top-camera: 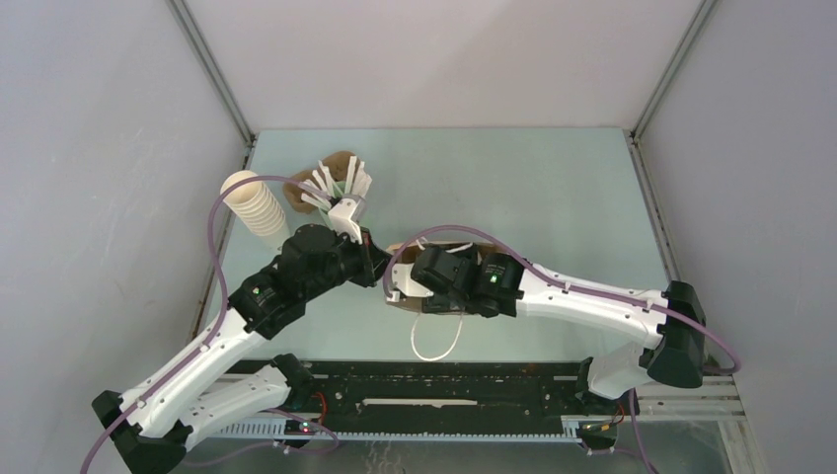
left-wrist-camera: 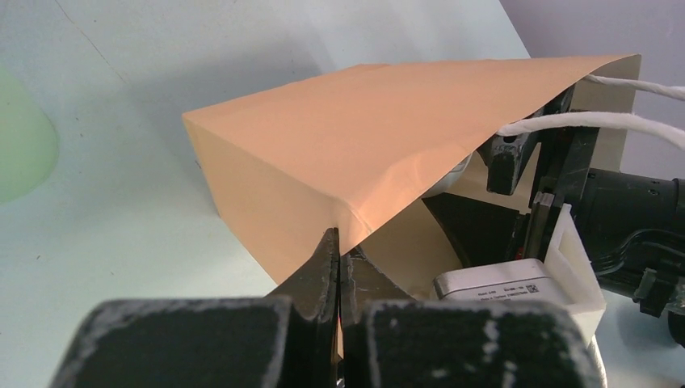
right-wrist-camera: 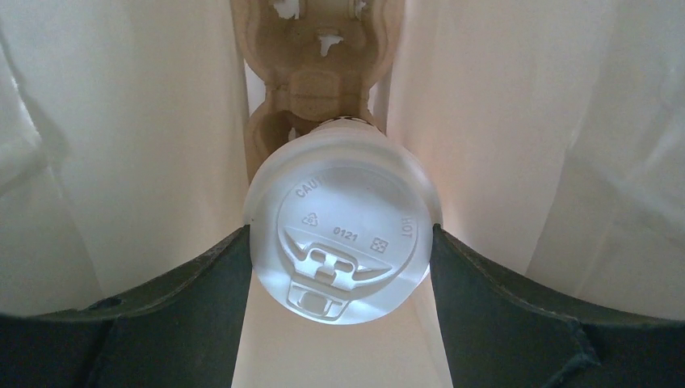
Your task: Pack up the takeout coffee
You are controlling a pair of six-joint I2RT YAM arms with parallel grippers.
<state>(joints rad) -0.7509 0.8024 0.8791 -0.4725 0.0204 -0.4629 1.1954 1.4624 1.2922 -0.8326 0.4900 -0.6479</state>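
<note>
The takeout coffee [right-wrist-camera: 343, 234] is found inside the paper bag [left-wrist-camera: 347, 137], its round white lid turned toward the right wrist camera, so that most of the cup body is hidden behind it. The lid is flanked on both sides by the dark fingers [right-wrist-camera: 202, 299] of the right gripper [right-wrist-camera: 341, 242], which are pressed against its rim; the cup is thus held between them. Just beyond the cup, deeper in the bag, a brown moulded pulp carrier [right-wrist-camera: 315, 73] is seen. Whether the cup is seated in it cannot be told. The pale inner walls of the bag are seen to the left and right of the cup.

From the left wrist camera, the bag is shown standing with its mouth open upward, and its near edge is pinched by the left gripper [left-wrist-camera: 338, 259], whose jaws are closed on the paper. White cord handles [left-wrist-camera: 598, 121] are seen at the mouth.

From above, both wrists are seen meeting near the middle of the table [top-camera: 553, 197]. At the far left, a tall stack of cream cups [top-camera: 255, 207] is placed just beside a green cup of white sticks [top-camera: 341, 183].
</note>
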